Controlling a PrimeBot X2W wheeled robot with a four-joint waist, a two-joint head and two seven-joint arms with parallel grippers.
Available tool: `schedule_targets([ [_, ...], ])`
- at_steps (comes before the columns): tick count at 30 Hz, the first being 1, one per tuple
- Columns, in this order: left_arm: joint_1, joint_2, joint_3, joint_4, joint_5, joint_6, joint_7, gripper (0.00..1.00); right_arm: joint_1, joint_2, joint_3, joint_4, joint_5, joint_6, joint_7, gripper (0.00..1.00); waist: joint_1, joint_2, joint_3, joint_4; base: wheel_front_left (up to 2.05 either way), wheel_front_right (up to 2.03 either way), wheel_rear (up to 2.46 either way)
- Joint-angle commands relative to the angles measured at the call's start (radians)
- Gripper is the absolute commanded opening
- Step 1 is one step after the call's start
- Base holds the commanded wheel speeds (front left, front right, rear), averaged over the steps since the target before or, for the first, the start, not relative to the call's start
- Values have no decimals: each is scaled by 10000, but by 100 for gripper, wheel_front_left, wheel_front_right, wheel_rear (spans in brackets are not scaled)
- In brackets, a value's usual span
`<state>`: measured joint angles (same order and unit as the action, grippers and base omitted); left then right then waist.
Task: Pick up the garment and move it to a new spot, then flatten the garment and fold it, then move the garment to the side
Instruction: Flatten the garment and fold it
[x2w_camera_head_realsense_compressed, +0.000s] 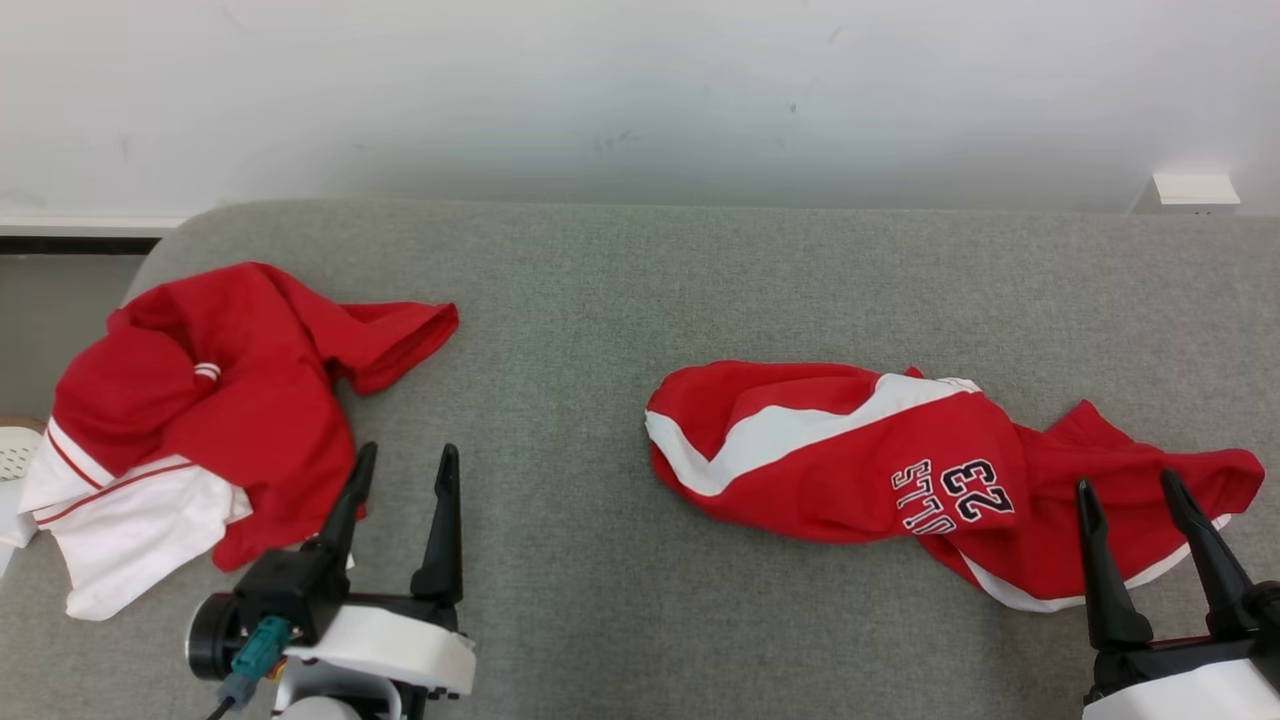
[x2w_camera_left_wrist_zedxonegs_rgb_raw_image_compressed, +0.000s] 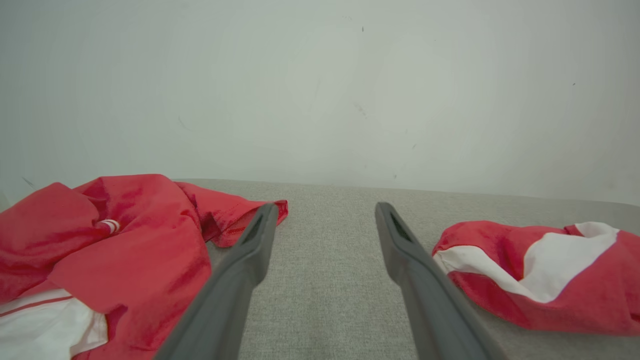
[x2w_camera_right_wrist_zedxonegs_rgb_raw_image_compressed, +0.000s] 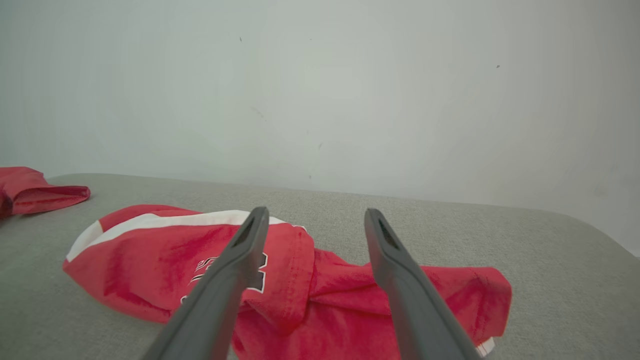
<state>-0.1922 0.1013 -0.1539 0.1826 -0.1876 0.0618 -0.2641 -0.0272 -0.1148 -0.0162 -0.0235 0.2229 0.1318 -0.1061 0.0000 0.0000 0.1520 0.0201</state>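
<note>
Red, loose cloth is the risk here. The garment (x2w_camera_head_realsense_compressed: 850, 470) lies bunched from the centre to the lower right of the head view, on the grey padded surface (x2w_camera_head_realsense_compressed: 700, 270). Its layers are rolled over one another, so a pinch at the nearest fold would likely catch several layers at once. That would lift a knot rather than an edge and make flattening harder. The right gripper (x2w_camera_head_realsense_compressed: 1128, 487) stands at the lower right with its jaws wide apart and nothing between them, fingertips over the garment's right end. Closing there could, judging by the folds, take the hem and the layer beneath together. A second red and white garment (x2w_camera_head_realsense_compressed: 200, 430) is heaped at the left edge of the frame. The left gripper (x2w_camera_head_realsense_compressed: 408, 452) is just beside it, jaws also wide and empty. A spreading sweep toward the left could drag into that heap, and the matching colours invite a mix-up. The garment itself is red, with a broad white band slanting across its left part and thin white trim along its lower right edge. Near its middle are dark, white-outlined lettering and the number 23, turned sideways in the head view. It is crumpled, neither flat nor folded.
</note>
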Motion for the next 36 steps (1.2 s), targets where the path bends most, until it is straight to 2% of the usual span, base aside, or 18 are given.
schedule_targets([
  [1, 133, -1, 22, 19, 73, -13, -3, 100, 105, -1, -27, -66, 60, -22, 2, 100, 0, 0, -9, 10, 0, 0, 0],
  [9, -6, -50, -2, -3, 110, -51, -3, 100, -69, -228, 144, 28, 142, -22, 297, 100, 0, 0, 98, 95, 0, 0, 0],
  [22, -423, -278, -115, -13, 75, -98, -3, 100, -1451, -937, 1870, 2719, 798, -22, 850, 100, 0, 0, 669, 560, 0, 0, 0],
  [23, -427, -292, -96, -18, 81, -95, -3, 100, -1526, -971, 1951, 2796, 826, -22, 794, 60, 0, 0, 687, 557, 0, 0, 0],
  [24, -433, -304, -82, -18, 94, -94, -3, 100, -1592, -983, 2050, 2872, 880, -22, 774, 36, 0, 0, 708, 550, 0, 0, 0],
  [25, -441, -310, -71, -17, 109, -97, -3, 100, -1656, -992, 2139, 2920, 915, -22, 730, 0, 0, 0, 729, 541, 0, 0, 0],
  [30, -460, -338, 6, -40, 180, -131, -3, 100, -1647, -1202, 2105, 2565, 777, -22, 379, 0, 0, 0, 734, 478, 0, 0, 0],
  [36, -317, -345, 161, -120, 222, -114, -3, 100, -661, -1104, 1176, 1256, 380, -22, 357, 0, 0, 0, 702, 204, 0, 0, 0],
])
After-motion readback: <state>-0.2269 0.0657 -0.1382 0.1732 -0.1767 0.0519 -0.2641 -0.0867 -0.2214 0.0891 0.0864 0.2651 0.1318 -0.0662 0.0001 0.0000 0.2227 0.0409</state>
